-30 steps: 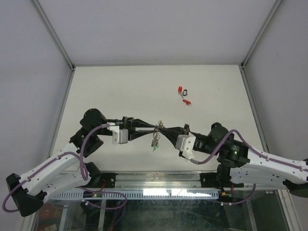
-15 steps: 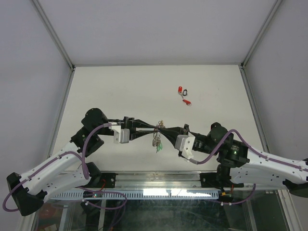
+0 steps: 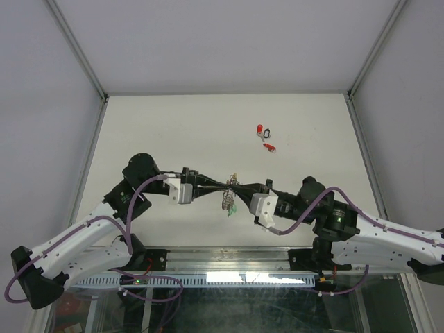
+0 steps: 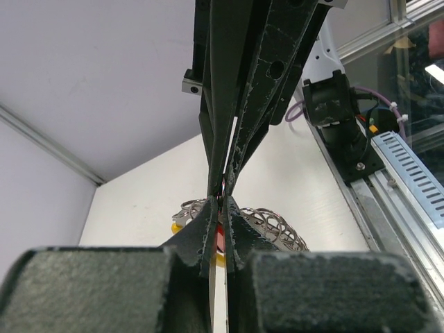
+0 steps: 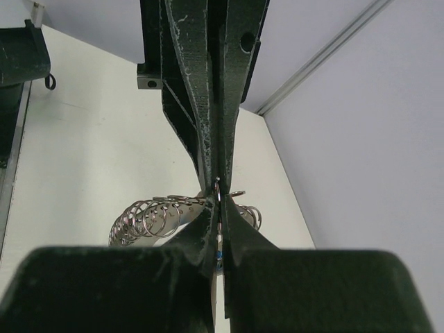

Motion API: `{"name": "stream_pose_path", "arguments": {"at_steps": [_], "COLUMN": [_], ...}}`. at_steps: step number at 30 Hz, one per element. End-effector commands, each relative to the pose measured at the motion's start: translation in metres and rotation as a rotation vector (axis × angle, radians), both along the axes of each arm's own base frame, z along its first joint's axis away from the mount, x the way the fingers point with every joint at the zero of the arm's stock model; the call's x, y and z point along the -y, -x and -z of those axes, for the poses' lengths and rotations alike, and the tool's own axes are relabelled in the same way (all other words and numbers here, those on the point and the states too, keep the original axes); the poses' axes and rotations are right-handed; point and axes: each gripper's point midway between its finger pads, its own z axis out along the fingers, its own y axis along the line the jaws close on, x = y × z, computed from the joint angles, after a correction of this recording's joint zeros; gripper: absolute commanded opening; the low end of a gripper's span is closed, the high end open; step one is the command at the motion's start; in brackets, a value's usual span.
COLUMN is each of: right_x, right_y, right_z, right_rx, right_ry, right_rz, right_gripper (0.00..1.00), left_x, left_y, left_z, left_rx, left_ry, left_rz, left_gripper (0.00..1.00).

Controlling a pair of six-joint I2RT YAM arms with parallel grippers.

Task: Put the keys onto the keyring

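Above the table's near middle my left gripper (image 3: 225, 184) and right gripper (image 3: 236, 186) meet tip to tip. The keyring (image 3: 226, 200) hangs just below them, a green-tagged key (image 3: 231, 210) dangling lowest. In the left wrist view the left gripper (image 4: 220, 208) is shut, a red sliver in its narrow gap, with the yellow arc (image 4: 179, 225) and chain rings (image 4: 277, 225) behind. The right gripper (image 5: 218, 205) is shut on a thin wire ring of the keyring (image 5: 149, 218). Loose keys (image 3: 269, 146) with red tags lie farther back, just right of the middle.
A red tag (image 3: 261, 130) and a dark tag (image 3: 268, 130) lie side by side on the white table (image 3: 173, 132). Grey walls bound it at the left, back and right. A metal rail (image 3: 229, 267) with the arm bases runs along the near edge.
The left gripper's jaws have closed. Both wrists have shifted slightly toward each other, and the hanging bunch with the green tag has swung a little to the right.
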Motion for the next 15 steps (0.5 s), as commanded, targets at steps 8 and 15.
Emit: {"name": "stream_pose_path", "arguments": {"at_steps": [8,15], "right_x": [0.009,0.009], "right_y": [-0.007,-0.016], "right_z": [-0.014,0.006], "right_rx": [-0.074,-0.110], "right_ry": [0.053,0.148], "right_rz": [0.070,0.130], "right_gripper": [0.10,0.14], "left_x": [-0.003,-0.003], "left_y": [-0.030,-0.037], "left_z": [0.005,0.010], "left_rx": [0.018,0.013], "left_ry": [-0.132,-0.177], "left_rz": [-0.142,-0.164], "left_gripper": [0.00,0.00]}}
